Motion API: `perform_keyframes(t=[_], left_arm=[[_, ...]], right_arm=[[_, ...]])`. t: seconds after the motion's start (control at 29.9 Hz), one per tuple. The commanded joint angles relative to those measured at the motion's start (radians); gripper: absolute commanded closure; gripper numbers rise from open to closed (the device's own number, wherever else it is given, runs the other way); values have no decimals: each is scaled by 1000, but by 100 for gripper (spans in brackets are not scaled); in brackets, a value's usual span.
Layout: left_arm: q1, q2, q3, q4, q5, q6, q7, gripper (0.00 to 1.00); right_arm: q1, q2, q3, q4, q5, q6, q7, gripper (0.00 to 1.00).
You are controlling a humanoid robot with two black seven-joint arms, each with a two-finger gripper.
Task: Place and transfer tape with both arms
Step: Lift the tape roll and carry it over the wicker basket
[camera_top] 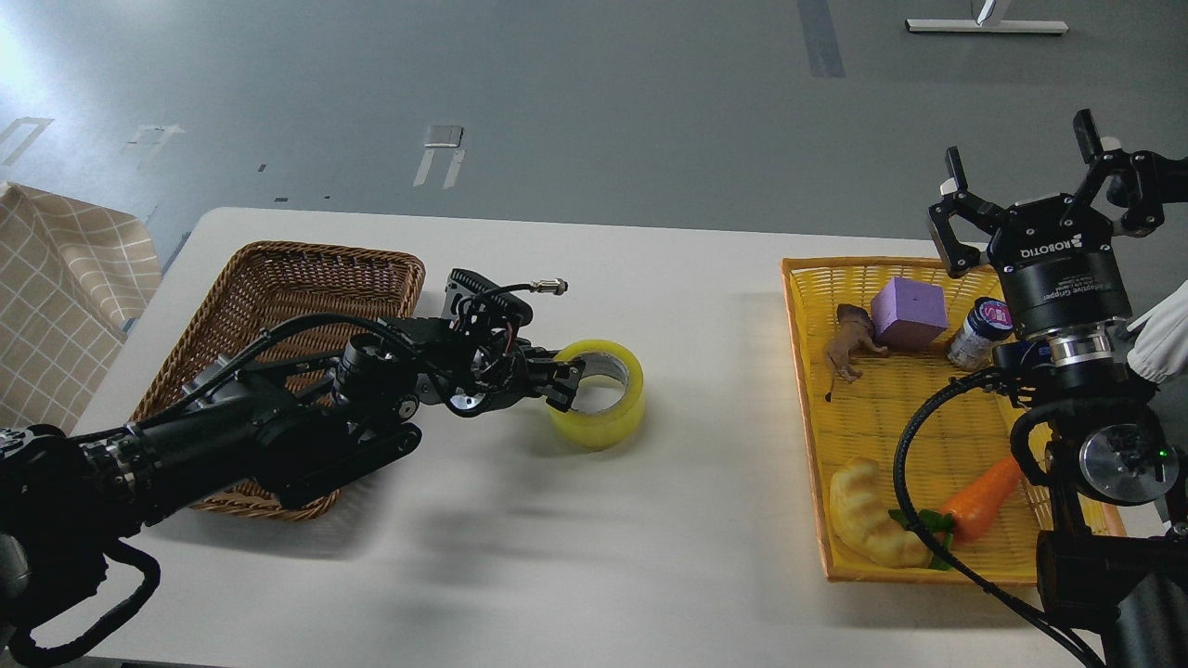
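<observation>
The tape (608, 408), a wide yellow roll with a grey-white core, lies flat near the middle of the white table (594, 557). My left gripper (564, 385) reaches in from the left and its fingers close on the roll's left wall, one finger inside the core. I cannot tell whether the roll rests on the table or is held just above it. My right gripper (1021, 158) is wide open and empty. It is held up above the far right corner of the yellow tray (807, 371), far from the tape.
A brown wicker basket (278, 278) stands at the left, under my left arm. The yellow tray holds a purple block (908, 311), a brown toy animal (849, 345), a small jar (982, 332), a carrot (984, 496) and a pale croissant toy (868, 515). A checked cloth (56, 288) lies at the far left.
</observation>
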Motion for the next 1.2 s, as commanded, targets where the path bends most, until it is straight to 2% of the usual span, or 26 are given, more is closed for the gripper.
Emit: perform_keyframes(t=[0.0,0.13,0.3,0.5,0.53,0.6,0.77,0.87,1.17], left_arm=[[-51,23,-9,-37,-3,3,-5,100],[-126,100,-10,-112,-11,2,-18,100],[-184,189,-13,-125,-63,3,-25,100],[-210,362,-18,-125,-132,14,-108,100],[-210,362,-18,-125,-132,14,-108,100],[-210,436,-16,-126,-138,40,-148,100],[-201,549,-10,-125,-138,54,-194,100],[-191,609,2,-123,-137,56,-246,100],[-72,671,13,-108,-123,56,-298,100]], right_arm=[[-2,0,0,0,-1,0,-1,0],[-4,0,0,0,1,0,-1,0],[-13,0,0,2,1,0,-1,0],[-11,0,0,2,1,0,-1,0],[-11,0,0,2,1,0,-1,0],[-11,0,0,0,1,0,1,0],[-11,0,0,0,1,0,1,0],[-11,0,0,-1,1,0,1,0],[-13,0,0,-1,1,0,-1,0]])
